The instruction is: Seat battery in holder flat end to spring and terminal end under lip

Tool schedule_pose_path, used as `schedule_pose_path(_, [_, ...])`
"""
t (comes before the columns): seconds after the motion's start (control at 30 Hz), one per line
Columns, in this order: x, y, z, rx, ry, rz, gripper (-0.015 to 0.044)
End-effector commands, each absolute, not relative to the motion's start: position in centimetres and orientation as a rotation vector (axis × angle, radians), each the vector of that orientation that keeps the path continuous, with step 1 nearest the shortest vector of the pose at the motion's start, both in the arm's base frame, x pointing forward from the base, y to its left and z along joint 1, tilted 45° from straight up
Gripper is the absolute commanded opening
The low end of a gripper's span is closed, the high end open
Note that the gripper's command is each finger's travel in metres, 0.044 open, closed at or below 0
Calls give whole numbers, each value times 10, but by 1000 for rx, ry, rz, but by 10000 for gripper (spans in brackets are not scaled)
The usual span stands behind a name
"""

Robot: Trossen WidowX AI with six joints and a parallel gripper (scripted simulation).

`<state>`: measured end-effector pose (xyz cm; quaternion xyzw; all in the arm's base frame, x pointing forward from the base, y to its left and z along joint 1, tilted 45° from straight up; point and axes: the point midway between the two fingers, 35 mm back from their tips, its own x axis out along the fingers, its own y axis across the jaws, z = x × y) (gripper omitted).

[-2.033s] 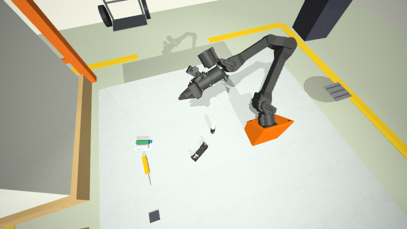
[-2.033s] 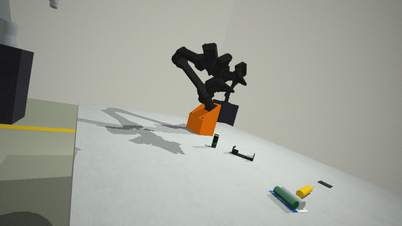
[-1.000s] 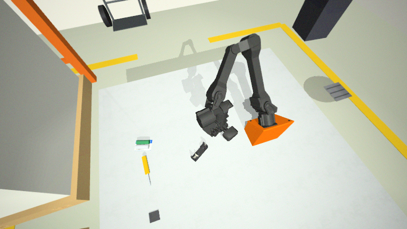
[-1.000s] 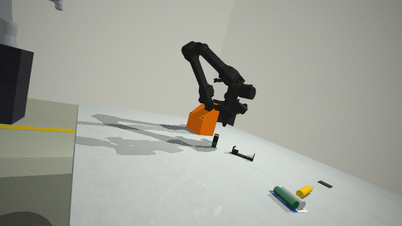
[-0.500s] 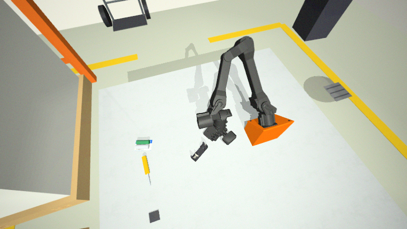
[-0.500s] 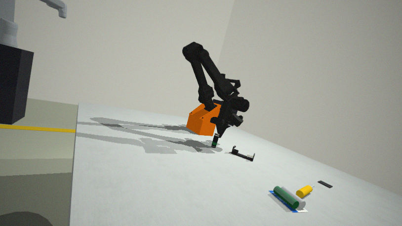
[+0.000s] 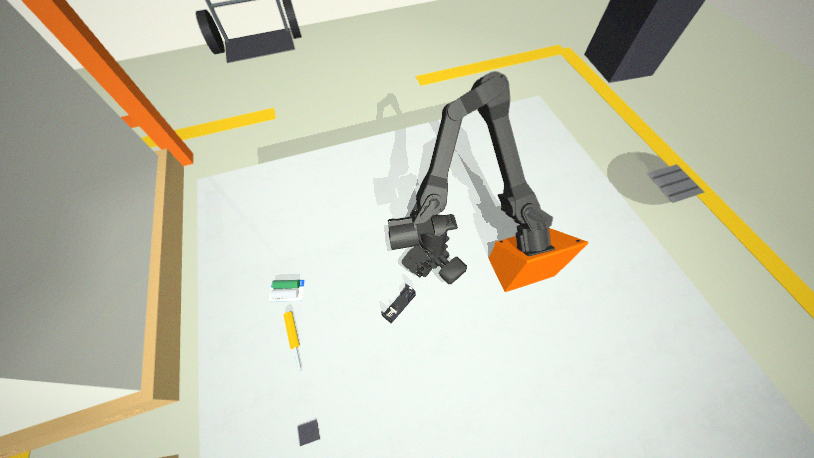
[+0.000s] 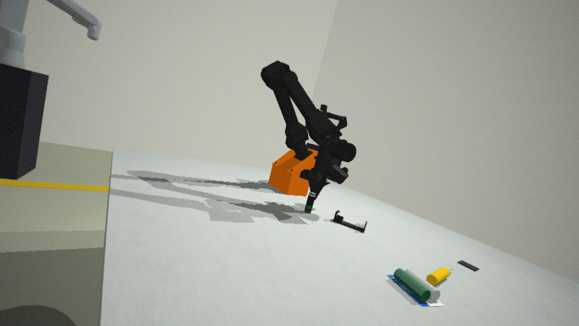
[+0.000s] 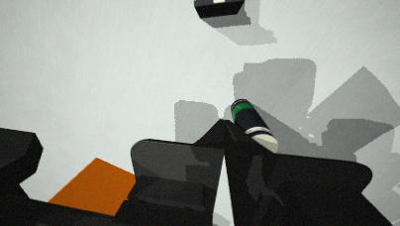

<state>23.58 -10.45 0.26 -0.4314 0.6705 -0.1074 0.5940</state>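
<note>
On the pale tabletop (image 7: pixel 569 341) (image 8: pixel 242 275) (image 9: pixel 64 74), the batt. (image 8: pixel 309 203) (image 9: pixel 252 119) stands roughly upright, out of the holder (image 7: pixel 399 303) (image 8: pixel 348 224) (image 9: pixel 219 8) & near it. Gripper (image 7: pixel 426 264) (image 8: pixel 314 190) (image 9: pixel 223 124) is closed w/ nothing in it, tips right by the batt.; contact unclear. Well apart from holder: green cyl. (image 7: pixel 285 284) (image 8: pixel 411 285) & whitish cyl. (image 7: pixel 284 293) (image 8: pixel 429 290), side by side on a blue/white card (image 7: pixel 300 297) (image 8: pixel 390 277); yellow-handled screwdriver (image 7: pixel 290 329) (image 8: pixel 438 275) near them; dark flat square (image 7: pixel 308 432) (image 8: pixel 468 265) further off. Orange base (image 7: pixel 540 274) (image 8: pixel 283 178) (image 9: pixel 94 190) is behind the gripper in ext. view. Top view: batt. hidden by arm (image 7: pixel 446 148) (image 8: pixel 301 97), but holder seen whole. Ext. shows batt. upright + holder's raised ends; wrist shows its green band & pale end, w/ only one end of holder in frame.
</note>
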Motion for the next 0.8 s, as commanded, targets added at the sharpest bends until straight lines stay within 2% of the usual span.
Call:
schedule_pose_path(0.0, [242, -108, 9, -1001, 1551, -249, 0])
schedule_pose_path(0.77, [256, -131, 34, -1005, 1549, -254, 0])
